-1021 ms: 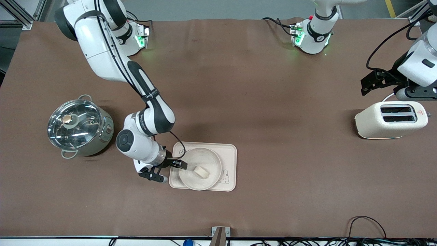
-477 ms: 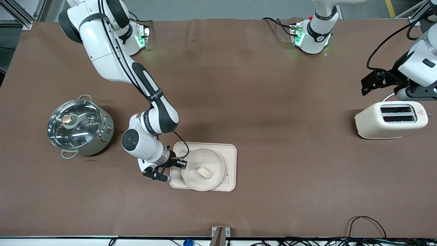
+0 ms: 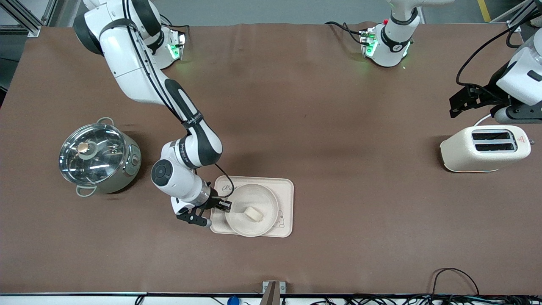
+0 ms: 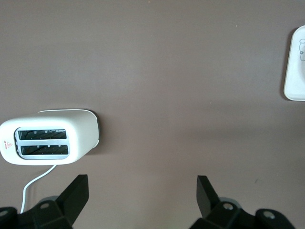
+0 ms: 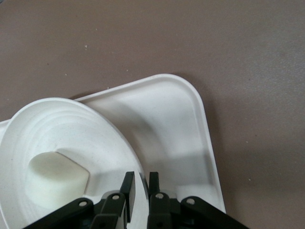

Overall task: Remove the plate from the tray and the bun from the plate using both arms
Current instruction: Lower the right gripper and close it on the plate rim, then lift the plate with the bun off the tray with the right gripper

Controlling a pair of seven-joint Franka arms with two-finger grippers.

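The round cream plate [image 3: 254, 188] is over the rectangular cream tray [image 3: 287, 191], and I cannot tell whether it rests on it. The pale bun [image 3: 253, 214] lies in the plate. My right gripper [image 3: 224, 206] is closing on the plate's rim at the edge toward the right arm's end. In the right wrist view the fingers [image 5: 127, 183] are on either side of the plate's rim [image 5: 71, 112], with the bun [image 5: 57, 179] inside and the tray [image 5: 190, 124] beneath. My left gripper [image 3: 459, 103] is open and empty, held in the air beside the toaster; its wrist view [image 4: 141, 183] shows bare table between the fingers.
A cream toaster [image 3: 485, 148] stands at the left arm's end of the table and shows in the left wrist view [image 4: 47, 138]. A lidded steel pot [image 3: 98, 157] stands at the right arm's end. A tray corner [image 4: 295, 67] shows in the left wrist view.
My right gripper has shifted the plate, with the bun in it, a little toward the left arm's end over the tray. The left arm has barely moved.
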